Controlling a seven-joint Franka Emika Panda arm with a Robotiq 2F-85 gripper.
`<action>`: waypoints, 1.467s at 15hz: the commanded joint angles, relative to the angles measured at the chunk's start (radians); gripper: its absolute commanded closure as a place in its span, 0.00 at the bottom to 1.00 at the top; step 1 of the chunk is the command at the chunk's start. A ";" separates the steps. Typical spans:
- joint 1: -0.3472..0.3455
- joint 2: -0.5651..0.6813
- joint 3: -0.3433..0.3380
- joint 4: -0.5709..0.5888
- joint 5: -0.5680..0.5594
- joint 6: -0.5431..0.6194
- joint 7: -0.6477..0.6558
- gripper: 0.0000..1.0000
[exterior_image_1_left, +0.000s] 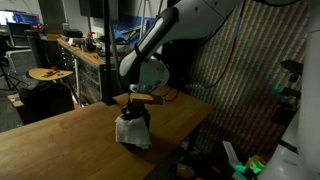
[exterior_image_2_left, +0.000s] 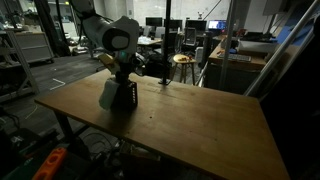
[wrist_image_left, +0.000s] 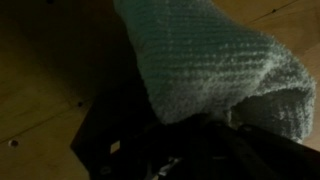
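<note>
Done: the pale knitted cloth (exterior_image_2_left: 108, 94) is caught and draped over the side of a dark box. The pincer (exterior_image_2_left: 124, 99) stands right over it, jaws closed, and appears to pinch a fold of it.
Left: the cloth's lower part rests on the worktop (exterior_image_2_left: 200, 125), so it is not lifted clear. It is neither spread flat nor folded, but I judge the handling to be near its end.
Cloth place: in an exterior view it sits toward the far left end of the worktop, touching the wood, with the dark box just to its right. In the wrist view its weave (wrist_image_left: 215, 60) fills the upper right, running down into the dark jaws at the bottom edge.
Pincer state: closed, with no gap showing between the jaws in any view. The grip itself is hidden in shadow, so the hold on the cloth is a judgement.
Cloths: 1.
Pincers: 1.
Arms: 1, the white arm (exterior_image_1_left: 175, 30) coming down from above in both exterior views.
Worktops: 1, wooden, with bare boards to the right of the cloth.
Stools: 1 that looks like a round stool (exterior_image_2_left: 182, 60), far beyond the worktop's right half and well apart from the cloth.
</note>
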 joint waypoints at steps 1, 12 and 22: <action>-0.014 -0.040 -0.011 -0.001 0.015 -0.012 -0.021 0.68; -0.015 -0.223 -0.084 -0.046 -0.031 -0.005 0.010 0.00; 0.011 -0.378 -0.048 -0.246 0.156 0.014 -0.036 0.00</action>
